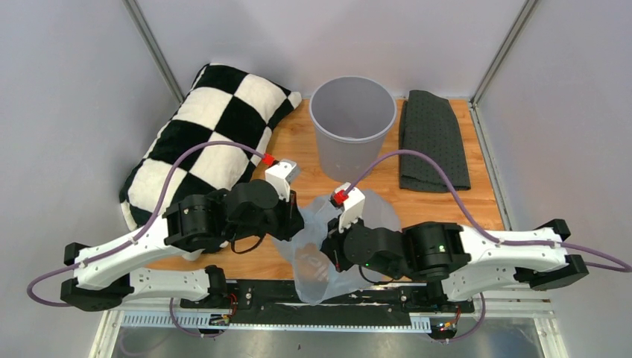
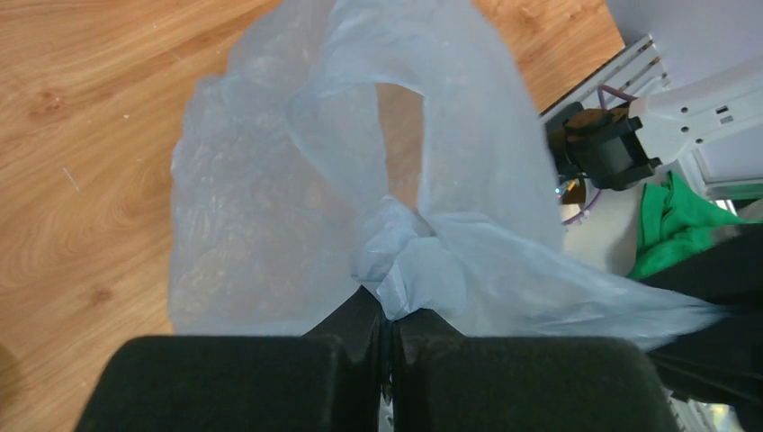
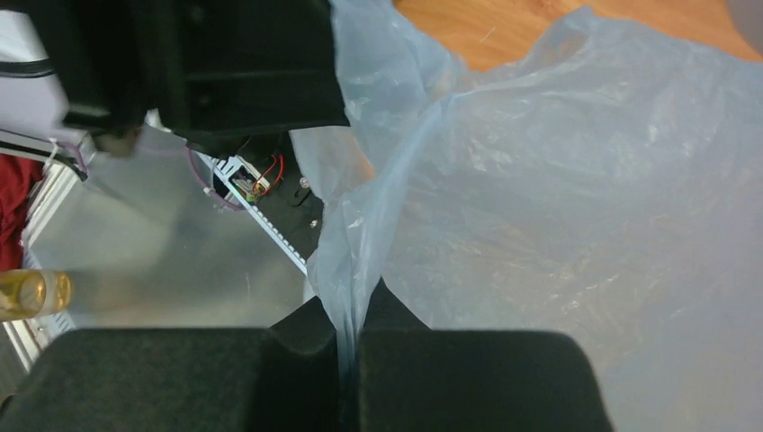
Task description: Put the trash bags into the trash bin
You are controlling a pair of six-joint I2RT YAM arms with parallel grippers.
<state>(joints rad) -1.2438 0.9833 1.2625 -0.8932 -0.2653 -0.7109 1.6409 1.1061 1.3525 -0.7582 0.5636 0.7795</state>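
Observation:
The pale blue-grey trash bag hangs between my two grippers at the table's near edge, its lower part draped over the front rail. My left gripper is shut on a bunched handle loop of the trash bag. My right gripper is shut on a gathered fold of the trash bag. The round light grey trash bin stands upright at the back middle, beyond both grippers, its mouth open and nothing showing inside.
A black-and-white checkered pillow lies at the back left. A dark grey dotted cloth lies at the back right. The wooden table ends at a metal rail along the front.

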